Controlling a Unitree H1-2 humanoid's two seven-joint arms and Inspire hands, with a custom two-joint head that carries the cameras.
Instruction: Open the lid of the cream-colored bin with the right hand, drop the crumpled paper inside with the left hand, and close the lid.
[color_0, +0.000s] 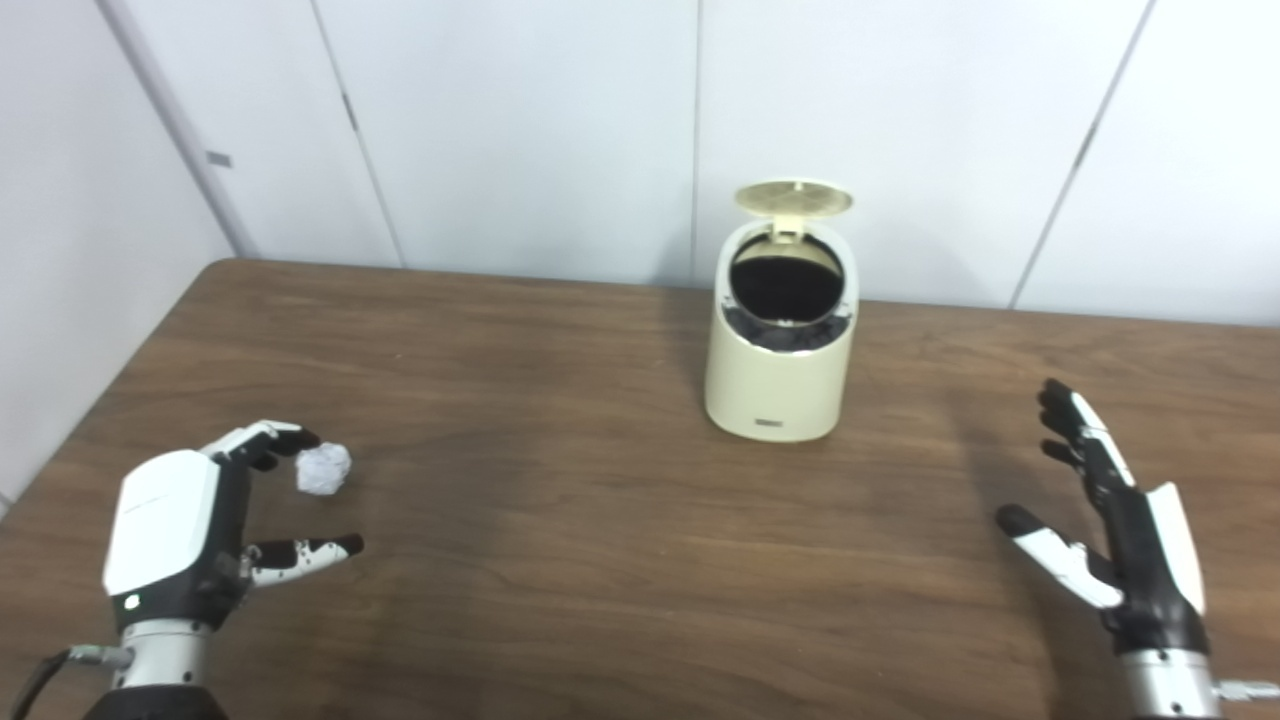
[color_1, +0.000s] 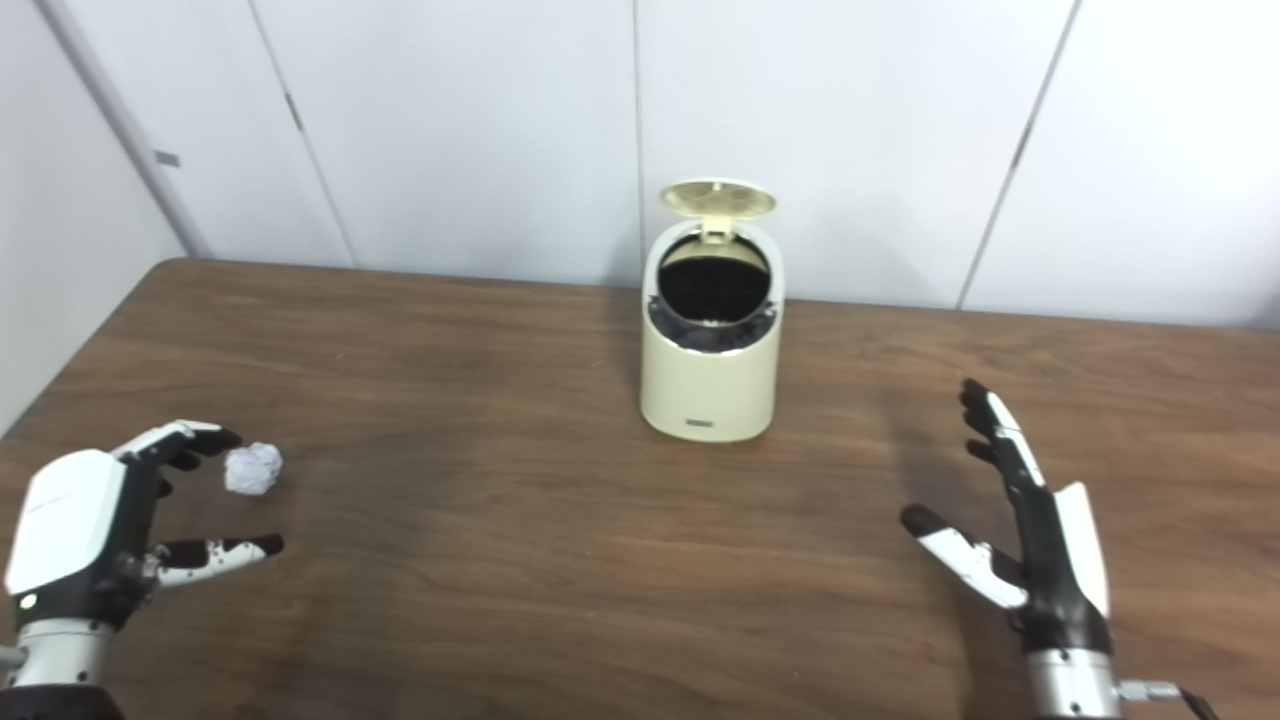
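Two hands empty, fingers spread; left hand (color_0: 190, 530) raised over the table (color_0: 560, 560), fingertips just beside crumpled paper (color_0: 324, 468); right hand (color_0: 1110, 520) well apart; cream bin (color_0: 780, 370) upright at rear centre, lid (color_0: 794, 198) flipped up.

1. The lower part of the view is filled by a dark brown wood-grain surface (color_0: 560, 560) with a rounded far-left corner.
2. Behind it, pale panelled walls (color_0: 520, 130) are seen, divided by thin dark seams.
3. A small grey fitting (color_0: 218, 159) is mounted on the left seam.
4. Soft, even light is cast, with faint shadows on the wood.
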